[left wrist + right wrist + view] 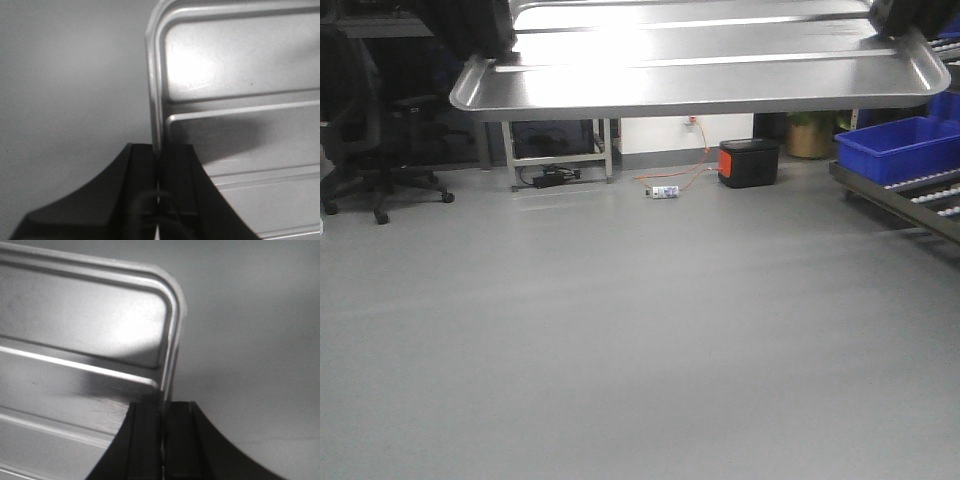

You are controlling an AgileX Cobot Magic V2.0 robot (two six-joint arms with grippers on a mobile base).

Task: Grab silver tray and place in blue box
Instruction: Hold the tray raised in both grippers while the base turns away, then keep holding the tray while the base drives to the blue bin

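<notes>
1. The left gripper (159,152) is shut tight on the left rim of the silver tray (240,65). One of its black fingers (141,175) sits on each side of the thin edge.
2. The right gripper (164,410) is shut the same way on the tray's right rim, with one black finger on each side.
3. In the front view both grippers are dark shapes at the top. One is at the left end and one at the right end, held up at about the same height.

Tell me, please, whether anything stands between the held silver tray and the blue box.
Nothing visible does: the silver tray, clamped by the left gripper and right gripper, hangs in open air, and the blue box sits open at right.
</notes>
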